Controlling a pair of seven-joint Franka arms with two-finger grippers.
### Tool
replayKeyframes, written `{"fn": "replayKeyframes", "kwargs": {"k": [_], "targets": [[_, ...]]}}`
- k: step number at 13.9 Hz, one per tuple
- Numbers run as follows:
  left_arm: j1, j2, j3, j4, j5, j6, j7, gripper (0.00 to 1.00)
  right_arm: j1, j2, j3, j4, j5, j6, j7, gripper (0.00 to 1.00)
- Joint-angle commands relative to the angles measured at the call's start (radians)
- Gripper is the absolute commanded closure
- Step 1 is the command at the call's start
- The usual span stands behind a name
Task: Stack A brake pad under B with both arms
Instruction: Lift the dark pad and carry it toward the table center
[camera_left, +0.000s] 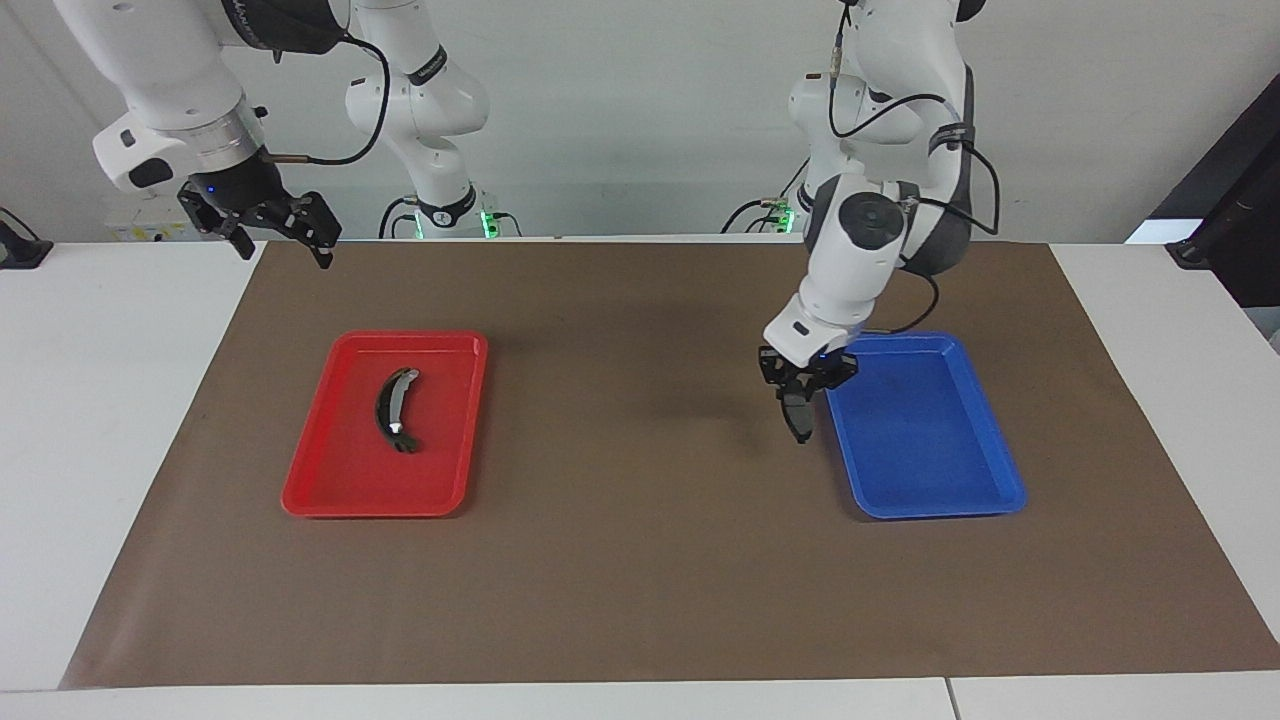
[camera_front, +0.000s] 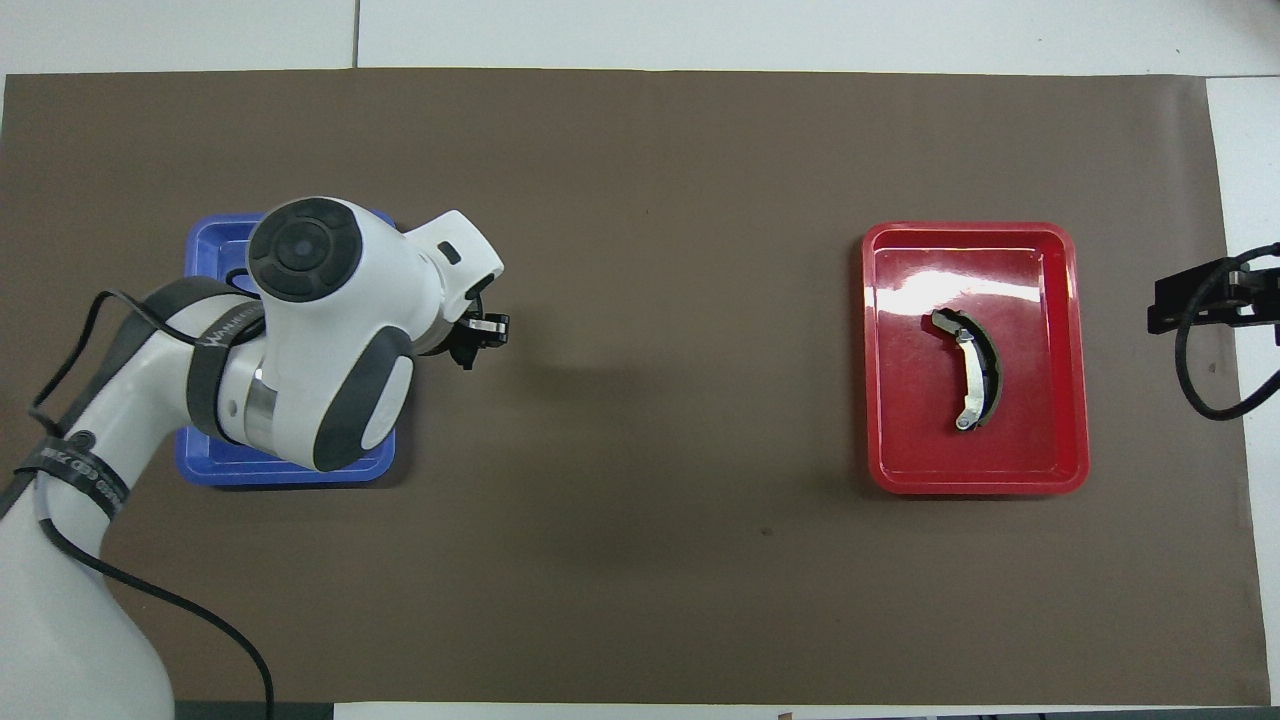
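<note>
My left gripper (camera_left: 800, 388) is shut on the short dark-grey brake pad A (camera_left: 797, 419), which hangs from it over the brown mat just beside the blue tray (camera_left: 940, 450). In the overhead view the left gripper (camera_front: 478, 338) shows past the tray's rim and the pad is mostly hidden under the hand. B, the longer black crescent with a silver strip (camera_left: 393, 410), lies in the red tray (camera_left: 320, 480); it also shows in the overhead view (camera_front: 972, 382). My right gripper (camera_left: 283, 242) waits open, raised near the right arm's end of the table.
The blue tray (camera_front: 290, 465) holds nothing that shows. The red tray (camera_front: 1068, 300) stands toward the right arm's end. A brown mat (camera_left: 640, 560) covers the table between the trays. The right gripper (camera_front: 1195, 298) shows only partly at the overhead view's edge.
</note>
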Motion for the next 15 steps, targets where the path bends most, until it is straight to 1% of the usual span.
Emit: {"fn": "replayKeyframes", "kwargs": {"k": [1, 3, 4, 6, 7, 8, 9, 10, 11, 13, 15], "targets": [[-0.091, 0.049, 0.015, -0.016, -0.004, 0.082, -0.077, 0.99, -0.018, 0.000, 0.004, -0.001, 0.006, -0.009, -0.014, 0.00], [-0.143, 0.107, 0.013, -0.016, -0.007, 0.135, -0.086, 0.99, -0.018, 0.000, 0.004, 0.002, 0.006, -0.011, -0.018, 0.00], [-0.162, 0.130, 0.015, -0.015, -0.007, 0.163, -0.116, 0.99, -0.018, 0.000, 0.004, -0.007, 0.009, 0.017, -0.023, 0.00], [-0.177, 0.170, 0.012, -0.013, -0.009, 0.200, -0.153, 0.99, -0.013, -0.043, 0.004, -0.124, 0.011, 0.151, -0.026, 0.00], [-0.197, 0.172, 0.013, -0.015, -0.009, 0.209, -0.153, 0.99, -0.013, -0.052, 0.004, -0.193, 0.011, 0.211, -0.028, 0.00], [-0.200, 0.172, 0.013, -0.012, -0.009, 0.195, -0.152, 0.84, -0.010, -0.052, 0.004, -0.235, 0.028, 0.242, -0.029, 0.00], [-0.194, 0.170, 0.013, -0.013, -0.009, 0.194, -0.146, 0.35, -0.009, -0.035, 0.004, -0.267, 0.052, 0.281, -0.029, 0.00], [-0.189, 0.165, 0.015, -0.018, -0.009, 0.192, -0.140, 0.02, -0.004, -0.008, 0.004, -0.309, 0.066, 0.342, -0.029, 0.00], [-0.185, 0.149, 0.015, -0.018, -0.009, 0.176, -0.141, 0.01, -0.002, 0.015, 0.006, -0.338, 0.071, 0.408, -0.029, 0.00], [-0.142, 0.074, 0.016, -0.012, -0.009, 0.078, -0.138, 0.01, 0.025, 0.047, 0.007, -0.409, 0.083, 0.544, -0.031, 0.00], [-0.047, 0.000, 0.016, 0.003, -0.009, -0.031, -0.118, 0.01, 0.050, 0.077, 0.007, -0.481, 0.089, 0.664, -0.031, 0.00]]}}
